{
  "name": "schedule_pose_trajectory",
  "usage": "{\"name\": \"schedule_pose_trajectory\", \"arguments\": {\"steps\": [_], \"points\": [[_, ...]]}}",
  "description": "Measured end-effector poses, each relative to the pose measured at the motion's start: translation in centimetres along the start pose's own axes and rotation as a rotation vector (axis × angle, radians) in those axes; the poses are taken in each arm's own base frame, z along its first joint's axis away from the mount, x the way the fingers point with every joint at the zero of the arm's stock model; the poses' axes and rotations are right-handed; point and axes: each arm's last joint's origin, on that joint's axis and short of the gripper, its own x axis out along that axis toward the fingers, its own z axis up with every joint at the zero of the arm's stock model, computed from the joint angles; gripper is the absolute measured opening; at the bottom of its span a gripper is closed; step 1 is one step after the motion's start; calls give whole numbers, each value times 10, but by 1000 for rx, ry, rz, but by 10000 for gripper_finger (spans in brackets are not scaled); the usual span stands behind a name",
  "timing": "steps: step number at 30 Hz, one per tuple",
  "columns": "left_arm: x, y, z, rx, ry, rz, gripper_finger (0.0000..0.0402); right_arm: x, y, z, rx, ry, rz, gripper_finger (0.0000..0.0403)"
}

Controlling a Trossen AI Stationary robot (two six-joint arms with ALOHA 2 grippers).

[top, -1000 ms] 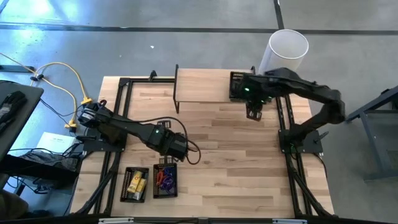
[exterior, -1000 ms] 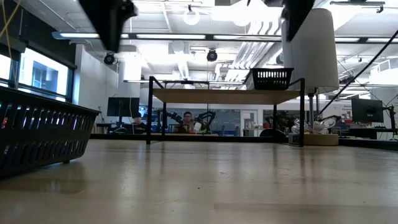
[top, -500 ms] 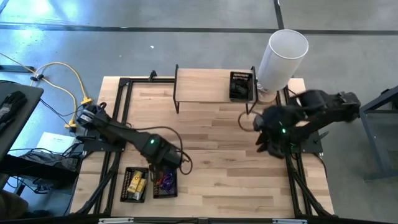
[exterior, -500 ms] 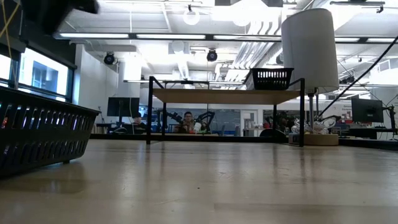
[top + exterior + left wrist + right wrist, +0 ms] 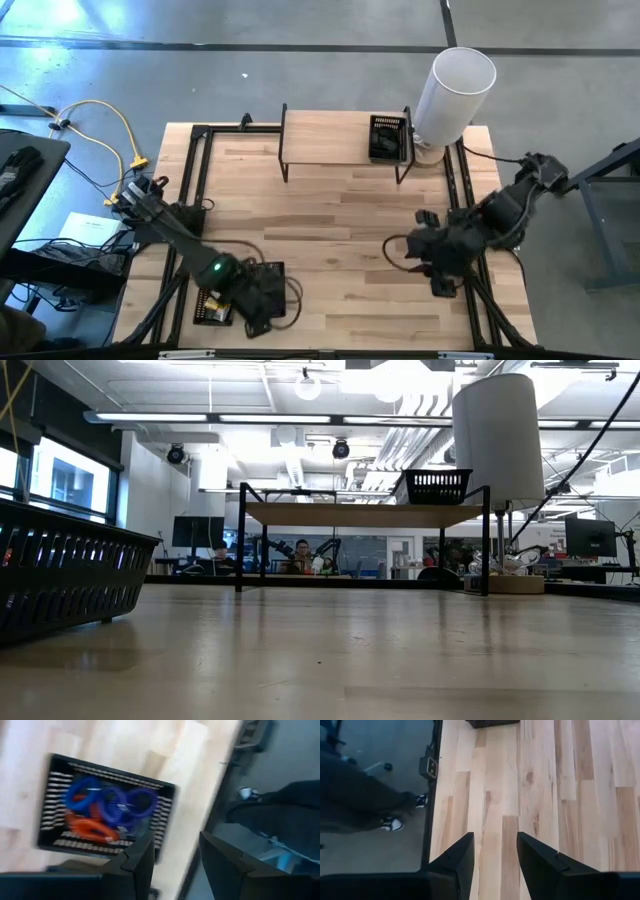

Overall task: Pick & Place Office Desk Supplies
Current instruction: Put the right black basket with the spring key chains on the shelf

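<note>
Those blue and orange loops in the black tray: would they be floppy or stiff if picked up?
Stiff: the loops are the plastic handles of scissors lying over one another in the tray. Likely light too. Lifting one might drag a neighbour along, since they overlap.

A robotics lab or open workshop floor is shown. A light wooden table (image 5: 330, 230) framed in black metal rails is set on a polished grey concrete floor (image 5: 300, 60). In the low view, long ceiling strip lights (image 5: 165, 417), exposed white ducts (image 5: 400, 440) and hanging cables are seen. Far behind, workbenches with monitors (image 5: 590, 537) and further robot arms (image 5: 330, 550) are lined up, with two seated people (image 5: 301, 552) among them. Yellow cables (image 5: 100, 125) are trailed across the floor at the left.
</note>
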Motion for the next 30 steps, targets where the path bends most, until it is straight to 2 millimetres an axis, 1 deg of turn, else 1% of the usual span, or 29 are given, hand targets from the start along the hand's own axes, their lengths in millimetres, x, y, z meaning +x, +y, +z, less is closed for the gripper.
{"name": "schedule_pose_trajectory", "arguments": {"steps": [3,6,10,13,16,20,23,30], "points": [[2,-13,-13,40,-21,-33,149,11,13,-2,-21,-3,-34,136],[10,-23,-31,168,-23,-6,149,23,27,-5,-56,15,-34,136],[30,-35,-52,346,-37,60,149,41,45,-8,-96,49,-21,136],[47,-40,-62,358,-49,115,149,53,56,-13,-110,84,-24,136],[65,-42,-64,271,-51,161,149,64,65,-18,-116,114,-32,136],[85,-41,-61,262,-10,201,149,75,74,-23,-138,139,-45,136],[94,-39,-58,260,6,221,149,81,79,-25,-127,139,-53,136],[106,-34,-47,237,2,258,149,89,83,-24,-119,129,-46,136]]}}
